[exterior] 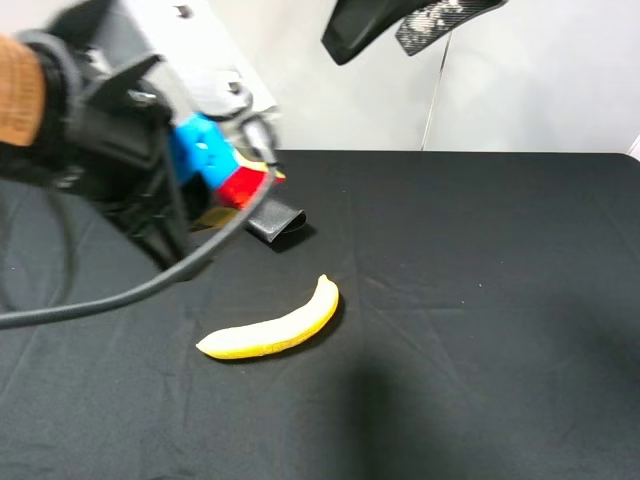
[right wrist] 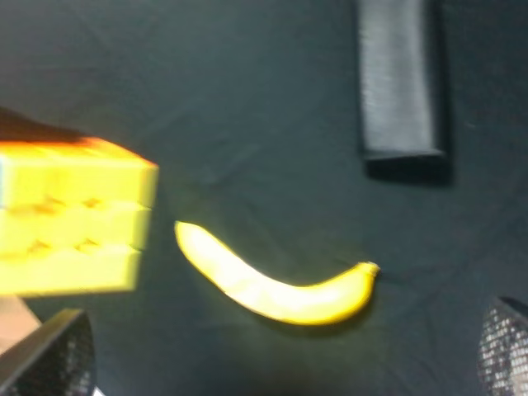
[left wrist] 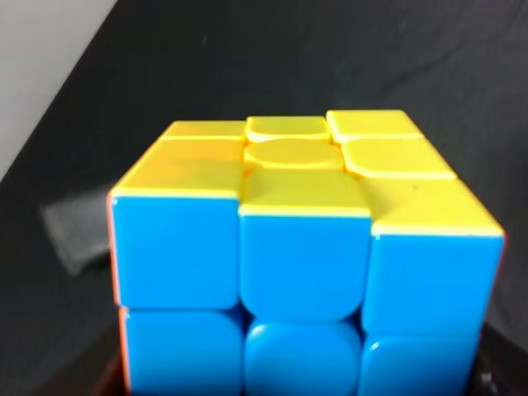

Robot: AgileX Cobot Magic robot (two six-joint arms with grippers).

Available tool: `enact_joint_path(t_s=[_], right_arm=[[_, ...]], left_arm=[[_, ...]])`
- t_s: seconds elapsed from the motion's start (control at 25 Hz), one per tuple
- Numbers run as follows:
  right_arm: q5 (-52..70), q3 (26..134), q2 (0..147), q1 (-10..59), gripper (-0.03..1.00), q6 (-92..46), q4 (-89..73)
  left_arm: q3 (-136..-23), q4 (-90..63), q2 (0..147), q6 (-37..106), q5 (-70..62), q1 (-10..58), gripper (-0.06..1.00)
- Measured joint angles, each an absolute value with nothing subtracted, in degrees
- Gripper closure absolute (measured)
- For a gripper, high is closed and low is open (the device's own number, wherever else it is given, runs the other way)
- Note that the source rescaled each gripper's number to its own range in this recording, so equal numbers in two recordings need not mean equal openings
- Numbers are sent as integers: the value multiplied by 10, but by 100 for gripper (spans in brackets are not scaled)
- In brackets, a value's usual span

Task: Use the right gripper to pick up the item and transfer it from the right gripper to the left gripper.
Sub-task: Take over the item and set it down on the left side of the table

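We see the left gripper (exterior: 208,172) clamped on the item (exterior: 222,160), holding the puzzle cube up off the black table (exterior: 480,330). From the high camera the cube shows a blue and a red face between the fingers. In the left wrist view the cube fills nearly the whole picture, with a blue face turned to the camera and a yellow face beyond it. We cannot make out the fingers themselves there.

The right gripper (exterior: 400,28) hangs high over the far side of the table, well apart from the left gripper. Its jaws are spread wide, and we find nothing between them. In its wrist view the fingertips (right wrist: 49,363) stand at either side, with only dark cloth in the gap. The cube's yellow face shows blurred off to one side, outside the jaws.

Below the right gripper, in line with its gap, the banana (exterior: 275,325) lies on the cloth. The black case (exterior: 275,222) lies on the cloth too, apart from the banana. The case is closer to the left gripper than the banana, showing just past the held cube.
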State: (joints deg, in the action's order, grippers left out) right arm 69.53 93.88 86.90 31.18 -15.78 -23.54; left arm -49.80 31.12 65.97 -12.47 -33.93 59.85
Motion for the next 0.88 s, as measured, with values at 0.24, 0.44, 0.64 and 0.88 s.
enact_joint_path(t_s=[0.24, 0.44, 0.64, 0.88], right_arm=[[696, 939, 843, 312, -3, -124, -160], [697, 939, 817, 312, -3, -71, -65], [697, 936, 773, 312, -3, -32, -20], [696, 826, 671, 312, -3, -13, 9]], left_arm=[[-475, 311, 582, -125, -405, 599, 94], [-459, 311, 508, -152, -457, 599, 94], [-456, 323, 444, -178, -508, 599, 94], [-456, 357, 389, -215, -576, 599, 94]])
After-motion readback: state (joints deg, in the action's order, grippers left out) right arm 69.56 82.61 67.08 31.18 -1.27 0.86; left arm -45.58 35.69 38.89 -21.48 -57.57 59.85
